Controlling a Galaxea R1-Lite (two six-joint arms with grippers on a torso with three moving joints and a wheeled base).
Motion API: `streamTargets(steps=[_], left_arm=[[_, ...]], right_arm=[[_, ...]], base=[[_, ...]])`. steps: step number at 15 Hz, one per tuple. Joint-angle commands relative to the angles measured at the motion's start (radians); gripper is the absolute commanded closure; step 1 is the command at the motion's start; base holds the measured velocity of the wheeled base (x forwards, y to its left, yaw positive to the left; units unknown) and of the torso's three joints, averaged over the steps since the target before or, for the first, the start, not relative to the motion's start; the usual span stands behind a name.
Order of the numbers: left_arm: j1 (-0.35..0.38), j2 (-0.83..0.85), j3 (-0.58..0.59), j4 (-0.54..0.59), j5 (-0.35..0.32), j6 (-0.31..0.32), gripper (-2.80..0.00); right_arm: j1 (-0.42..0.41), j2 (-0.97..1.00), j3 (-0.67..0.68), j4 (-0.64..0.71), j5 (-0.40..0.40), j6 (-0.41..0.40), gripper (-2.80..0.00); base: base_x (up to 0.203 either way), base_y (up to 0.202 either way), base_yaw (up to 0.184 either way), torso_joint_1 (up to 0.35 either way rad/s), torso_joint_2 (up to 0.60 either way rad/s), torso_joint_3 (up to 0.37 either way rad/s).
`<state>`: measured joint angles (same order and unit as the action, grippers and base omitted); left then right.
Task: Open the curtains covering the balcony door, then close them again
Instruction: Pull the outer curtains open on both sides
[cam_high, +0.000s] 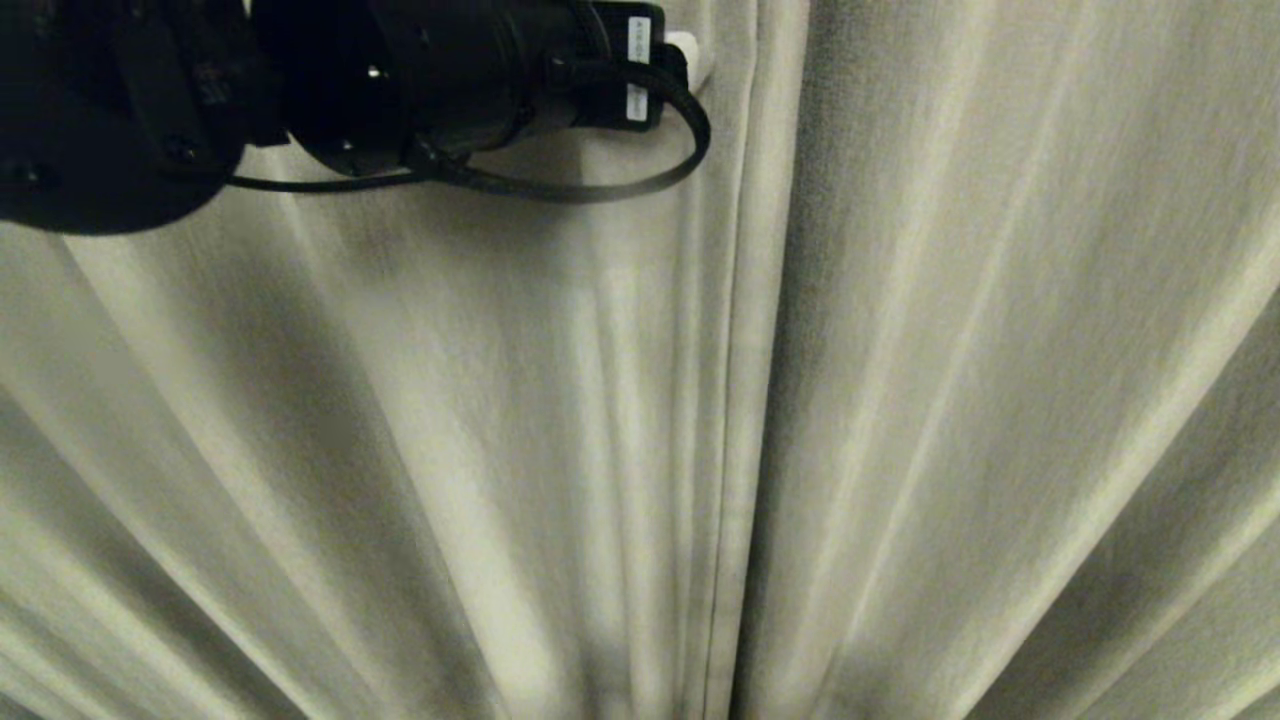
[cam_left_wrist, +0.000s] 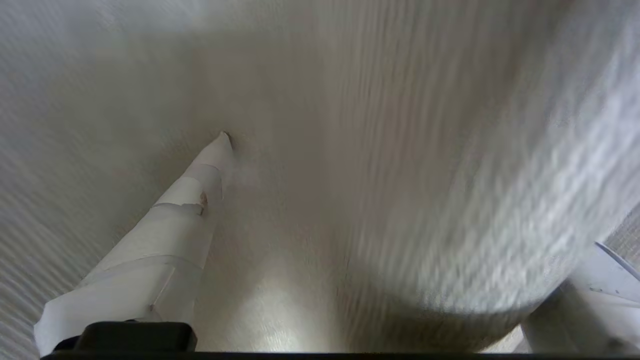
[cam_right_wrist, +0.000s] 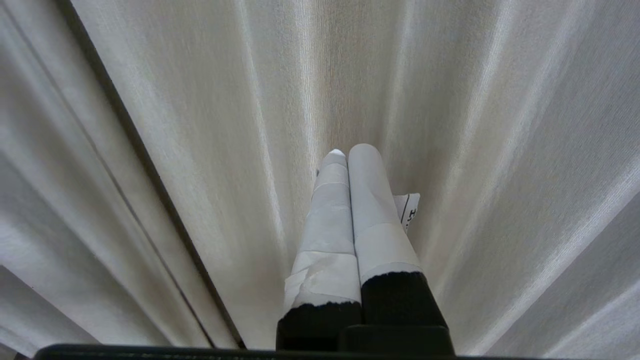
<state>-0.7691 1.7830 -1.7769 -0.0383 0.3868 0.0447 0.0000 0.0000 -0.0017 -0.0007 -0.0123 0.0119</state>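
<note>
The curtains (cam_high: 900, 400) fill every view, two cream pleated panels hanging shut with their hemmed edges meeting in a dark vertical seam (cam_high: 735, 450). No glass shows behind them, so the balcony door is hidden by the cloth.

The left claw (cam_left_wrist: 380, 210) stands spread wide against the fabric. One taped white finger (cam_left_wrist: 170, 235) has its tip touching or nearly touching the cloth, and a thick rounded fold of curtain (cam_left_wrist: 500, 200) bulges into the gap between that finger and the other one (cam_left_wrist: 590, 295), which shows only at the frame's corner. The fingers have not closed on the fold. In the head view the left arm (cam_high: 400, 80) reaches in high up as a black bulk with a looped cable (cam_high: 640, 175), and its white finger end (cam_high: 690, 55) sits just beside the seam, on the left panel.

The right claw (cam_right_wrist: 350, 155) is pressed shut, its two taped fingers (cam_right_wrist: 372, 210) side by side with nothing between them. It points up along the pleats of the right panel, near the cloth; the seam (cam_right_wrist: 150, 175) runs off to one side of it.
</note>
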Motion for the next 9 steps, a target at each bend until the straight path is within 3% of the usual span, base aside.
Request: streamTargets(steps=[1,4,5,9], left_arm=[[0.002,0.023,-0.009,0.0,0.003,0.001,-2.8],[0.002,0.036,-0.012,-0.002,0.001,0.003,-2.8],[0.001,0.043,-0.022,-0.002,0.001,0.003,0.0],[-0.001,0.054,-0.039,0.0,0.002,0.003,0.0]], right_arm=[[0.0,0.0,0.0,0.001,0.0,0.0,0.0],[0.0,0.0,0.0,0.001,0.0,0.0,0.0],[0.0,0.0,0.0,0.001,0.0,0.0,0.0],[0.0,0.0,0.0,0.0,0.0,0.0,0.0]], base=[[0.0,0.0,0.0,0.0,0.0,0.0],[0.0,0.0,0.0,0.0,0.0,0.0],[0.0,0.0,0.0,0.0,0.0,0.0],[0.0,0.0,0.0,0.0,0.0,0.0]])
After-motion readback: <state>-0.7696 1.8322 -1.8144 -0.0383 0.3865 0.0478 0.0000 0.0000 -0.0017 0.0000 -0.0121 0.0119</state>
